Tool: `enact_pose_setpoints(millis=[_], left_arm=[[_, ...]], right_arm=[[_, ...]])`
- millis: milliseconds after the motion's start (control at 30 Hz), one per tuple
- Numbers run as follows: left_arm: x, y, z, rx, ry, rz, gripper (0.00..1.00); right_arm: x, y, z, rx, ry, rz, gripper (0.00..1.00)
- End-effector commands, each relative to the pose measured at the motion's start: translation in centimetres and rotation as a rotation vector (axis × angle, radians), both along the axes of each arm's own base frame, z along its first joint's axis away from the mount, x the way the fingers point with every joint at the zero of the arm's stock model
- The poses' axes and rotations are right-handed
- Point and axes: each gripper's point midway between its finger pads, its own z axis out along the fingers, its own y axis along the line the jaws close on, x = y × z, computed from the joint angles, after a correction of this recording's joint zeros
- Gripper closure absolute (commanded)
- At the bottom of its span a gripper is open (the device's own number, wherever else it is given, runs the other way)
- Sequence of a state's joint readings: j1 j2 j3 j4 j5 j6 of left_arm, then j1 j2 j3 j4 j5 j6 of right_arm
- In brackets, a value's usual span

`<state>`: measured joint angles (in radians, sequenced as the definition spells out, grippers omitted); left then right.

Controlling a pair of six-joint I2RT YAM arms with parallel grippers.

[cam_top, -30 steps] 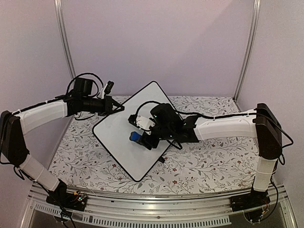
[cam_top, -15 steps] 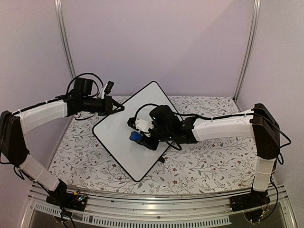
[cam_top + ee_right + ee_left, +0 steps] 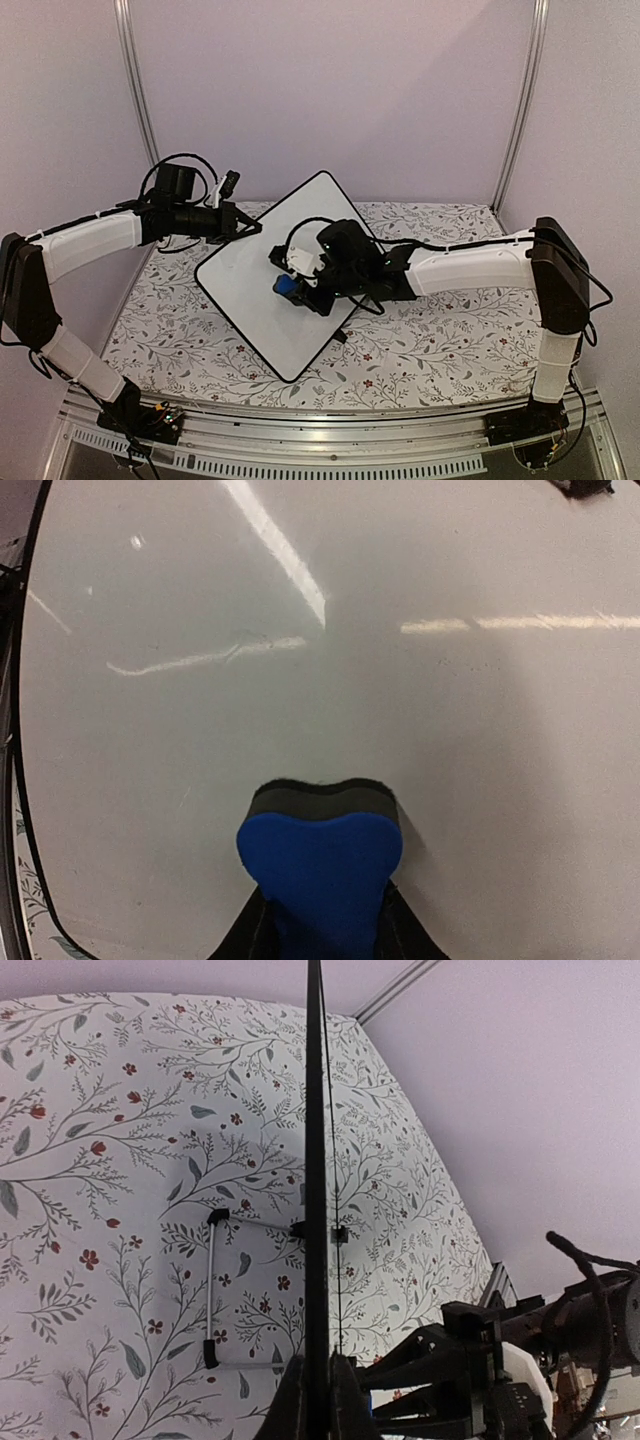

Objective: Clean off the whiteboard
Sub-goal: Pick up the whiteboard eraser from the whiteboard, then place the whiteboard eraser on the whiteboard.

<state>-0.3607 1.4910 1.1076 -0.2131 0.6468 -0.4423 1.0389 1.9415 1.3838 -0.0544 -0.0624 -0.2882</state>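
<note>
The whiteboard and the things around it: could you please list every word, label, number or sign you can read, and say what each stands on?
No text can be read in any view.
whiteboard: no writing, only light streaks and a faint smear.
eraser: plain blue, no label showing.
table cover: flower print only, no words.

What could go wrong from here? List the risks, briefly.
1. The left gripper pinches only the thin rim of the whiteboard. Pressure from wiping could make it slip or pivot.
2. The right gripper squeezes the blue eraser hard enough to make it bulge. It might pop out or twist mid-stroke.
</note>
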Motion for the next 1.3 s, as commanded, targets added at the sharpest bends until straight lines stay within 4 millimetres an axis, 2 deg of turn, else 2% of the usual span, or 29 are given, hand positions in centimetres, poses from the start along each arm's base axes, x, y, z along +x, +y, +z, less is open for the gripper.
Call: enact_pose_setpoints(millis=[0, 267, 467, 567, 767, 933, 1167, 1267], left_arm=[[0.0, -0.1, -0.6, 0.028, -0.037, -0.022, 1.0], [0.0, 0.0, -0.5, 0.03, -0.042, -0.018, 1.0], [0.0, 0.0, -0.4, 0.03, -0.042, -0.019, 1.0], [0.0, 0.0, -0.4, 0.031, -0.043, -0.017, 1.0], [0.0, 0.0, -0.5, 0.031, -0.042, -0.019, 1.0], [0.1, -0.1, -0.6, 0.032, -0.04, -0.019, 1.0], [0.1, -0.1, -0.7, 0.033, -0.039, -0.019, 1.0], [0.1, 0.0, -0.7, 0.035, -0.039, -0.016, 1.0]], right_arm=[[0.8, -0.5, 1.6, 0.072, 0.023, -0.025, 0.73], [1.7, -1.2, 2.4, 0.105, 0.014, -0.063, 0.72], [3.8, -2.9, 2.4, 0.113, 0.019, -0.163, 0.71], [5.1, -4.1, 2.1, 0.117, 0.029, -0.223, 0.71], [8.3, -8.0, 1.1, 0.131, 0.047, -0.395, 0.71], [10.2, -11.0, 0.5, 0.163, 0.076, -0.502, 0.71], [12.1, -13.7, -1.5, 0.208, 0.13, -0.615, 0.7], [12.4, -14.1, -2.5, 0.213, 0.135, -0.637, 0.7]])
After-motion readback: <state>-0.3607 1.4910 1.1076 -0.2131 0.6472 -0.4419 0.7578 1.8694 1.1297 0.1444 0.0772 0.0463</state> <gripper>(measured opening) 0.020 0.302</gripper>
